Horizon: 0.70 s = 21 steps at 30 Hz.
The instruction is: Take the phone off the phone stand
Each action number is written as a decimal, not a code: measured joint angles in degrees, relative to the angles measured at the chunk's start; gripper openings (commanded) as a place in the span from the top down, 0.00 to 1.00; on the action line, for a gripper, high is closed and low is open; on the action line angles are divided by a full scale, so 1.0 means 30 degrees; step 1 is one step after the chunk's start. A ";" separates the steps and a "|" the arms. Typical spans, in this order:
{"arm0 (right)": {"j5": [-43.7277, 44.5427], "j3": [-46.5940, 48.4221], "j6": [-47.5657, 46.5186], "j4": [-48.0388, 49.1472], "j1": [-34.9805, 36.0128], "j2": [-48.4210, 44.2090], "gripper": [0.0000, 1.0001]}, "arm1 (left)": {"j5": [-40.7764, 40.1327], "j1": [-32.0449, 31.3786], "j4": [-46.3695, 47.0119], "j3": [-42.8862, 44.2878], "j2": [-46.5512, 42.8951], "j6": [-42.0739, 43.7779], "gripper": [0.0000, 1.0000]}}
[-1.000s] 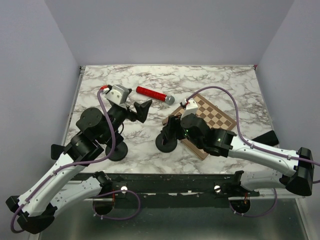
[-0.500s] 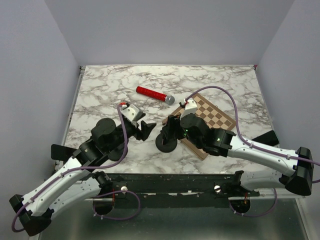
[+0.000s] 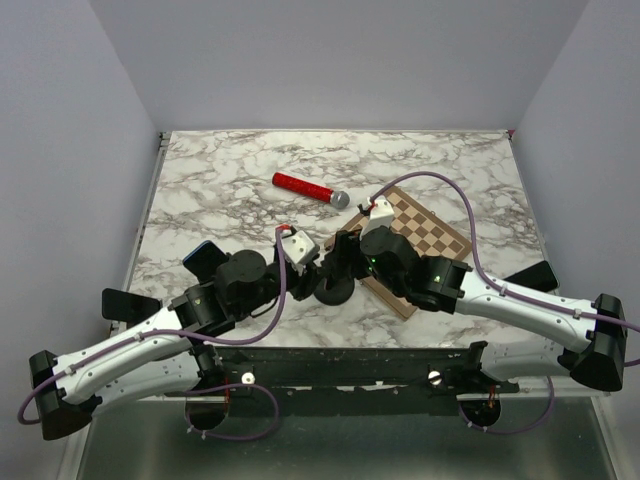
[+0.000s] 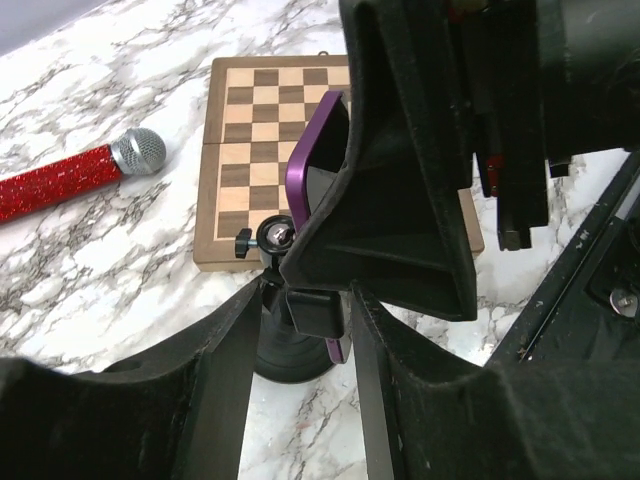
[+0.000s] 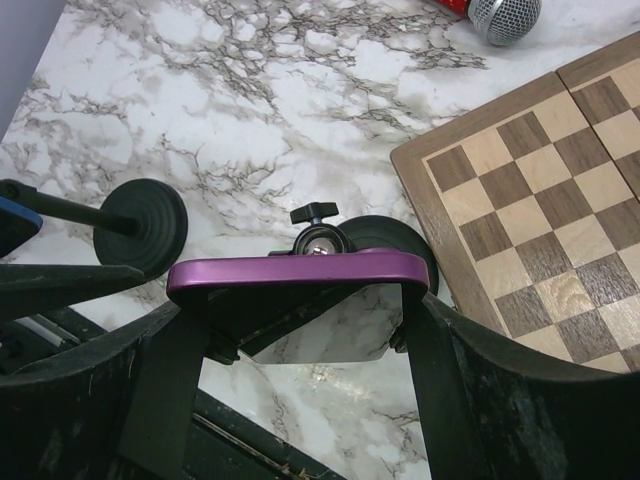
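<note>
A purple phone [image 5: 290, 270] sits in the black phone stand [image 3: 333, 290], whose ball joint [image 5: 318, 240] and round base [image 5: 395, 245] show behind it. My right gripper [image 5: 300, 300] is shut on the phone, one finger on each side edge. In the left wrist view the phone's purple edge [image 4: 305, 160] rises behind the right gripper's finger. My left gripper [image 4: 305, 300] straddles the stand's black clamp [image 4: 315, 315] well above the base [image 4: 290, 355]. Its jaws are narrow, and a small gap still shows on the left side. From above, both grippers [image 3: 305, 262] [image 3: 345, 250] meet at the stand.
A red microphone [image 3: 310, 190] lies behind the stand. A wooden chessboard [image 3: 425, 235] lies to its right, touching the base. A second black stand [image 5: 148, 225] with a blue phone [image 3: 203, 257] is to the left, partly under my left arm.
My left arm swung right and forward from the back left to the stand, and its jaws narrowed from wide open around the clamp. The right arm and phone stayed still.
</note>
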 measured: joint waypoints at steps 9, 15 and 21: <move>-0.0044 0.0554 0.0000 -0.0984 -0.0015 0.0087 0.99 | -0.2200 -0.1049 0.0036 -0.0430 0.0474 -0.1552 0.43; -0.0036 0.0554 -0.0073 -0.0962 -0.0015 0.0138 0.99 | -0.2011 -0.1530 0.0066 -0.0758 0.1362 -0.2390 0.43; -0.0095 0.0554 -0.0226 -0.0911 -0.0015 0.0153 0.99 | -0.2062 -0.1523 0.0131 -0.0758 0.1800 -0.2616 0.56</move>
